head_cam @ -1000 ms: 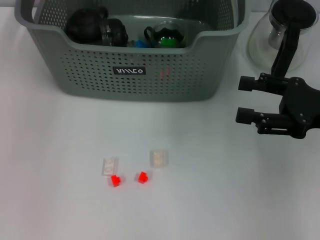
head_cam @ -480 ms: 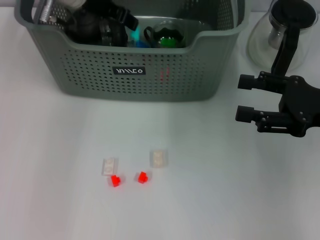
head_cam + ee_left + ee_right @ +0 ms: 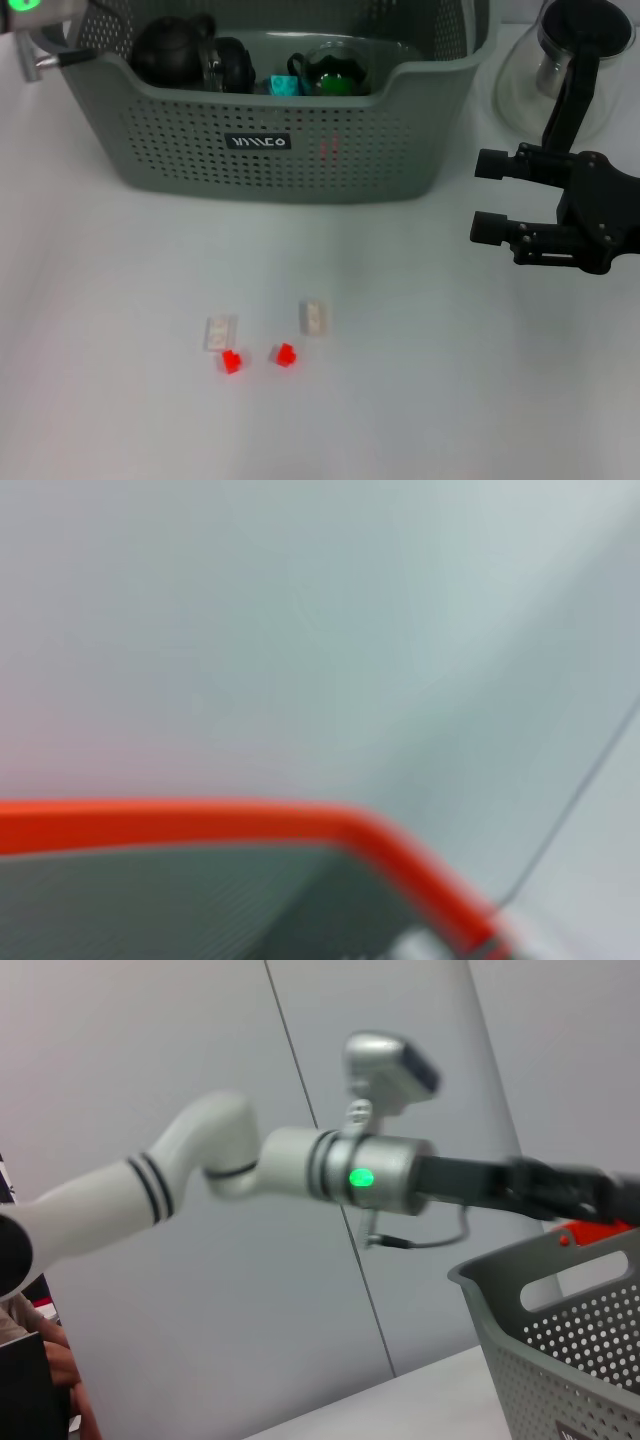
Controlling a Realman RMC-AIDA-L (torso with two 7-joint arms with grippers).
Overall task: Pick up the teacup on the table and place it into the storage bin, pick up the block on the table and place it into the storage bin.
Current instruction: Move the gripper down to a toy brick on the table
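From the head view, the storage bin [image 3: 270, 110] is seen at the table's [image 3: 450, 400] far side, with a dark teapot [image 3: 170, 50] and a green-lidded pot [image 3: 335, 72] inside. Two clear blocks [image 3: 220, 333] and two red blocks [image 3: 285, 354] lie in front of it. The right gripper [image 3: 485, 196] hangs beside the bin, open and empty. In the right wrist view, the left arm [image 3: 300, 1165] reaches over the bin's rim; whether its gripper is open cannot be told.

I take this for a robotics lab: a bare white table [image 3: 120, 400], plain grey wall panels [image 3: 200, 1060], white robot arm [image 3: 200, 1170].
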